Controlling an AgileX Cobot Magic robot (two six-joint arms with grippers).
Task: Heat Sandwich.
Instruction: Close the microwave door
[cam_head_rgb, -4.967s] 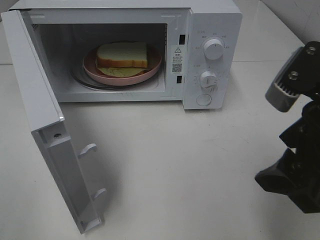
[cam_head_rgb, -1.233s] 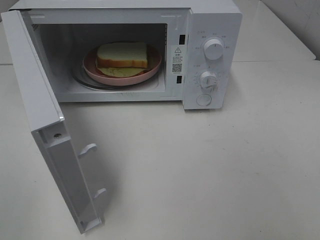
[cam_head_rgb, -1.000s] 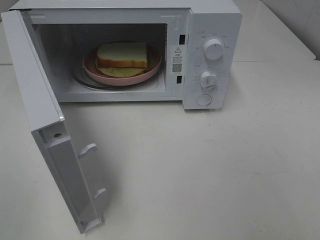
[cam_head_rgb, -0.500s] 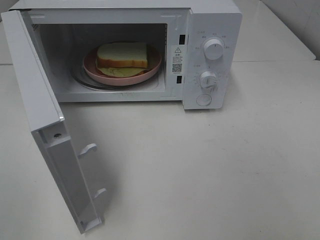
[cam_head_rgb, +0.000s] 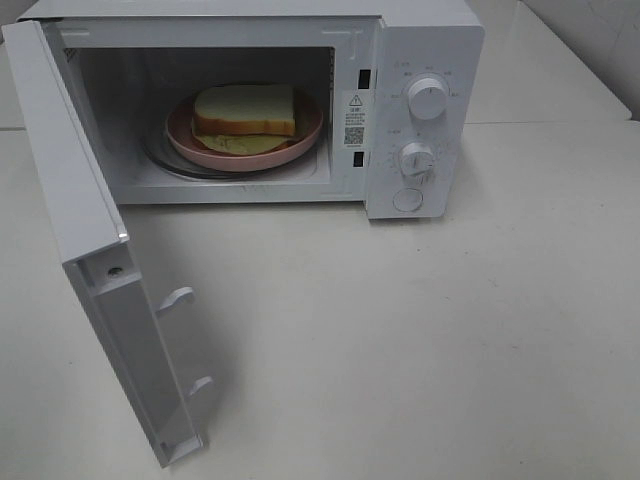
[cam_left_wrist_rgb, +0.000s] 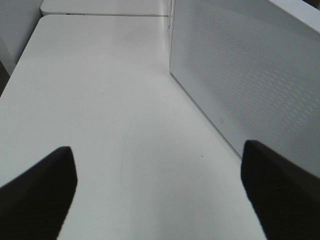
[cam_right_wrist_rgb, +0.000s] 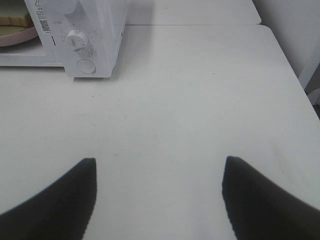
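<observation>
Nearby, left gripper (cam_left_wrist_rgb: 156, 165) and right gripper (cam_right_wrist_rgb: 160, 167) are spread wide, empty. Beyond the open white microwave door (cam_head_rgb: 120, 330), the square white-bread sandwich (cam_head_rgb: 245, 108) is seated on a round pink plate (cam_head_rgb: 306, 134) inside; judged soft and light, best carried by the plate rim.

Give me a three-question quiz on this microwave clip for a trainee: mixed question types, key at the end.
1. True or false: the microwave door stands open.
2. The sandwich lies on: A a bowl; B a pink plate; C a napkin.
3. Fill in: the left tool and right tool both have jaws ___, holding nothing.
Key: 1 true; 2 B; 3 open.
</observation>
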